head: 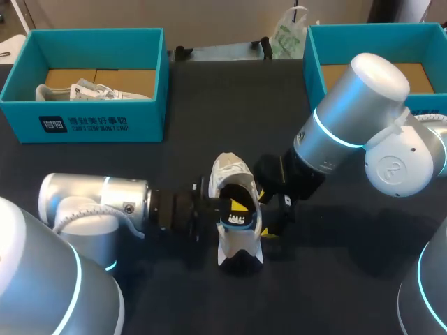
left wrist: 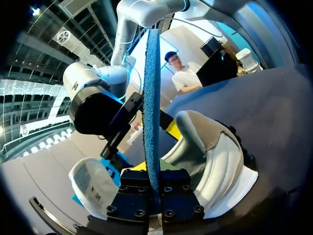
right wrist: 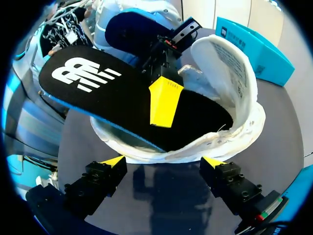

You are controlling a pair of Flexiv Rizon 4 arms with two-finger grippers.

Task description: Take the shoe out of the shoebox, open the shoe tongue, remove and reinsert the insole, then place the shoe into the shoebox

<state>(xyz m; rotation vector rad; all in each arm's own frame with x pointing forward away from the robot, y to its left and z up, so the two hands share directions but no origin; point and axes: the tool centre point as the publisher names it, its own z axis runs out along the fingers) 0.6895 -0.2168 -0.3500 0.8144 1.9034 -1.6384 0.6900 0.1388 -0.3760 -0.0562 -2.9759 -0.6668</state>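
left shoebox [head: 98, 124] holds 1 white shoe [head: 82, 91].

Dark table under soft, even light.
The table [head: 174, 105] has a matt black top that runs from the near edge to the far one. Light falls evenly on it, leaving only faint, blurred shadows near the middle and at the near right. At the far edge, right of the middle, a white and green plastic bag [head: 288, 33] shows.
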